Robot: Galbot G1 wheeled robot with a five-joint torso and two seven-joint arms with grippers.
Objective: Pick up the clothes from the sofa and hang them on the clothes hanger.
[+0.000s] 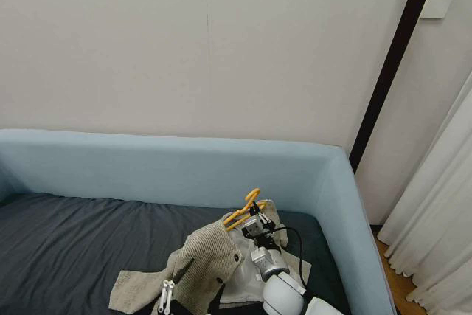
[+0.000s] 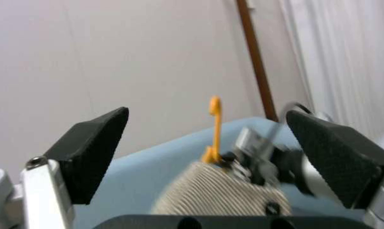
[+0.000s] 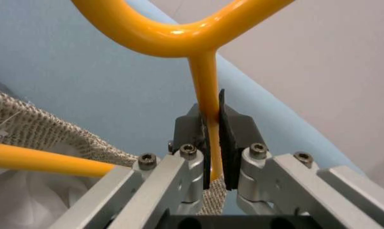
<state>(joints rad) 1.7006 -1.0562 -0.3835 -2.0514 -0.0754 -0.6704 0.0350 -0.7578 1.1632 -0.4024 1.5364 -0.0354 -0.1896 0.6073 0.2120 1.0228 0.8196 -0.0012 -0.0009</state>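
A beige knit garment (image 1: pixel 199 263) on a yellow hanger (image 1: pixel 247 209) lies partly lifted off the dark sofa seat (image 1: pixel 66 248), with its white lining showing. My right gripper (image 1: pixel 256 226) is shut on the hanger's neck (image 3: pixel 208 119), just below the hook (image 3: pixel 172 28). My left gripper (image 1: pixel 167 296) hovers low in front of the garment, open, its black pads (image 2: pixel 93 148) spread wide with nothing between them. In the left wrist view the garment (image 2: pixel 217 193), the hanger hook (image 2: pixel 213 129) and the right gripper (image 2: pixel 265 152) lie ahead.
The sofa's light blue backrest (image 1: pixel 162 167) and right armrest (image 1: pixel 354 219) enclose the seat. A dark vertical pole (image 1: pixel 387 64) stands against the wall at right, with white curtains (image 1: pixel 439 212) beside it.
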